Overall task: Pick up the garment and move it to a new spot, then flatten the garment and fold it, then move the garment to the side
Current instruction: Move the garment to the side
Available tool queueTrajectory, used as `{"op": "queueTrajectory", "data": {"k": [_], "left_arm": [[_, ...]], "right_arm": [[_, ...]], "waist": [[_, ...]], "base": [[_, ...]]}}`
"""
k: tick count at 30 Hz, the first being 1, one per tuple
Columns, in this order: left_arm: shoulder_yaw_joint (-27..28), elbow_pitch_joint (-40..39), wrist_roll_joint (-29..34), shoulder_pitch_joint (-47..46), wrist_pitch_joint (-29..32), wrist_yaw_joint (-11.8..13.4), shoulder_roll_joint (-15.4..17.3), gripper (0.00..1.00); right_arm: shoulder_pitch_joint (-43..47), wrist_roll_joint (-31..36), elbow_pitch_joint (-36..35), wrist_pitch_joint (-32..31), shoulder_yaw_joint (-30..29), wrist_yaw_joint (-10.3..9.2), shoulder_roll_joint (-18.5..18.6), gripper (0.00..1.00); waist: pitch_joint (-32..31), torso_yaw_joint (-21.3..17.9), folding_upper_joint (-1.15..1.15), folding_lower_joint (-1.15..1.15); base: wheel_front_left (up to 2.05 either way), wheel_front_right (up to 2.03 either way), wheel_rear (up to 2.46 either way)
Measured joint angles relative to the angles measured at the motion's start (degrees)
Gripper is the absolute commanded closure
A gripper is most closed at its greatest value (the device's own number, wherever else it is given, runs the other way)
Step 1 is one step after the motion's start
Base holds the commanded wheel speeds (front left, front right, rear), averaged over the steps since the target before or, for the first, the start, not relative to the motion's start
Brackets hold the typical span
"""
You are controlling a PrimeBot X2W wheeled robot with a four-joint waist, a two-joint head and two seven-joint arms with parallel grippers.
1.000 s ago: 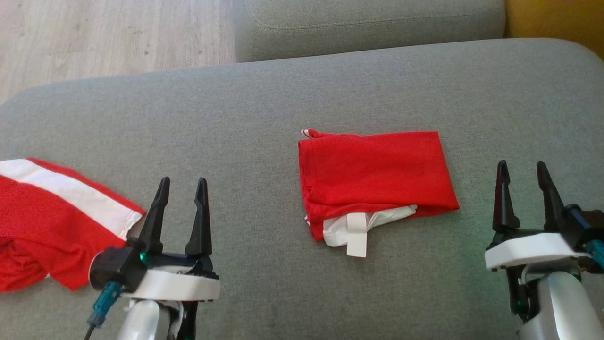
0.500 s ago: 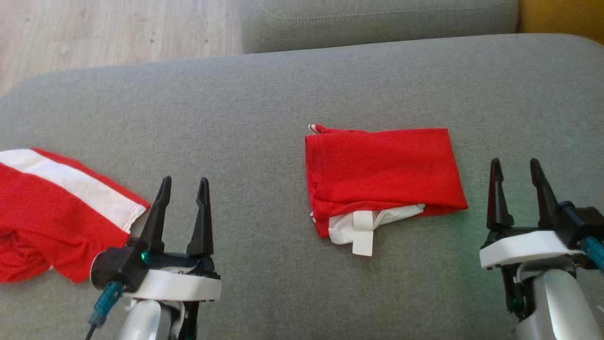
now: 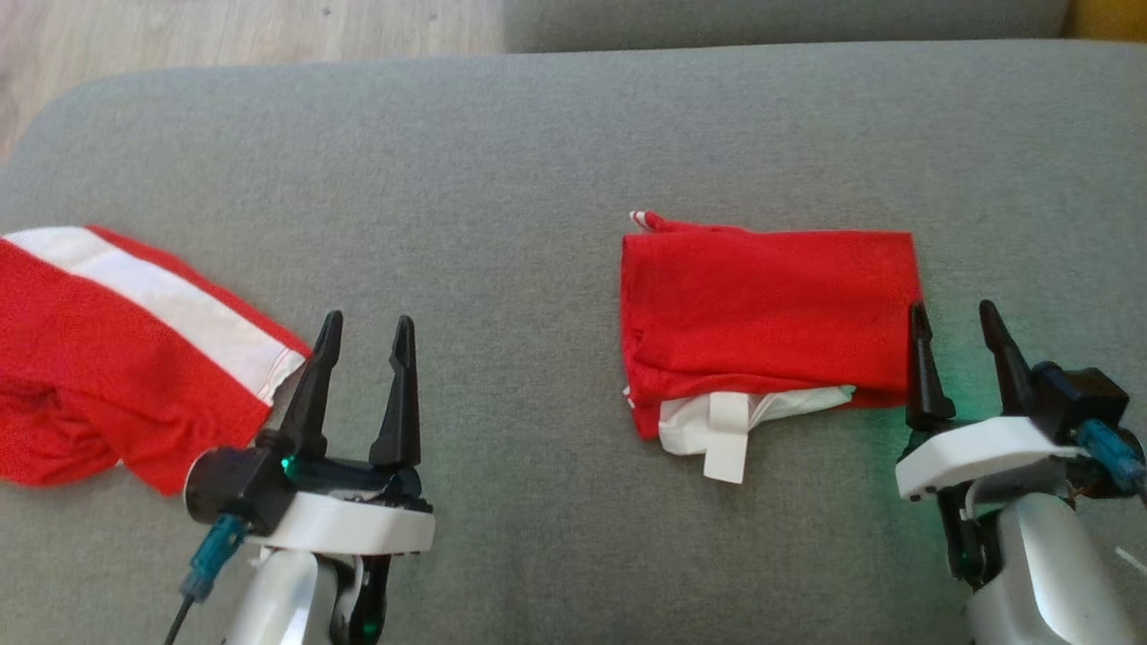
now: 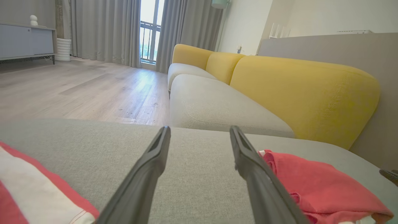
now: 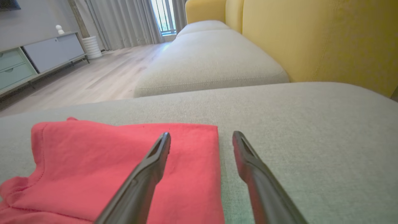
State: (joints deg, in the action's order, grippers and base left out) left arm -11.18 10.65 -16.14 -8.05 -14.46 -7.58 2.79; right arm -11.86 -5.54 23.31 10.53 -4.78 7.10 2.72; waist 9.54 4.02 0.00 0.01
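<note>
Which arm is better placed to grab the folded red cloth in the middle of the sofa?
Probably right: the open right gripper has one finger over the folded red cloth at its right edge. The left gripper, also open, is farther off, beside the striped garment.

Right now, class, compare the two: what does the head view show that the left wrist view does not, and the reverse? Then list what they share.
Head view adds: the white strap poking from under the folded red garment, and the right gripper whole, open beside it. Left wrist view adds: yellow sofa back, curtains, window, cabinet. Shared: grey cushion, striped garment, folded red garment, open left gripper.
</note>
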Motion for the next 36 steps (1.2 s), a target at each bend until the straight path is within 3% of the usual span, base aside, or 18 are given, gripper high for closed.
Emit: {"op": "queueTrajectory", "data": {"k": [15,16,17,18,22,30,32,36], "left_arm": [[-1.60,0.15,-0.51,-2.27,0.00,0.00,-0.04,0.00],[-1.65,0.20,-0.51,-2.27,0.00,0.00,-0.04,0.00],[-1.71,0.25,-0.51,-2.27,0.00,0.00,-0.04,0.00],[-1.76,0.31,-0.49,-2.27,0.00,0.00,-0.04,0.00],[-1.60,0.43,-0.49,-2.27,0.00,0.00,-0.04,0.00],[-1.56,0.41,-0.36,-2.28,0.00,0.00,-0.05,0.00],[-1.57,0.26,-0.03,-2.31,0.00,0.00,-0.05,0.00],[-1.62,-0.11,0.10,-2.94,0.00,0.00,-0.05,0.00]], "right_arm": [[-7.75,0.22,15.89,-3.48,-3.50,0.00,0.02,0.00],[-8.34,0.00,16.58,-3.44,-3.31,0.00,0.15,0.09],[-9.03,-0.01,17.24,-3.34,-3.05,0.00,0.26,0.73],[-9.67,0.00,17.84,-2.96,-2.79,0.00,0.30,1.00],[-11.07,1.70,19.17,-1.21,-1.44,0.00,0.18,1.00],[-12.67,12.80,15.36,-1.16,-1.08,0.00,0.85,1.00],[-13.54,13.51,14.35,-2.08,-0.11,0.00,3.10,1.00],[-14.65,13.27,13.51,-3.54,0.53,0.00,11.10,1.00]], "waist": [[3.89,3.20,0.00,0.00],[4.05,3.26,0.00,0.00],[4.17,3.28,0.00,0.00],[4.22,3.22,0.00,0.00],[4.15,2.19,0.00,0.00],[3.11,-2.16,0.00,-0.01],[3.12,-3.01,0.00,-0.01],[4.22,-3.71,0.00,0.00]], "base": [[0.00,0.00,0.00],[0.00,0.00,0.00],[0.00,0.00,0.00],[0.00,0.00,0.00],[0.00,0.00,0.00],[0.00,0.00,0.00],[0.00,0.00,0.00],[0.00,0.00,0.00]]}}
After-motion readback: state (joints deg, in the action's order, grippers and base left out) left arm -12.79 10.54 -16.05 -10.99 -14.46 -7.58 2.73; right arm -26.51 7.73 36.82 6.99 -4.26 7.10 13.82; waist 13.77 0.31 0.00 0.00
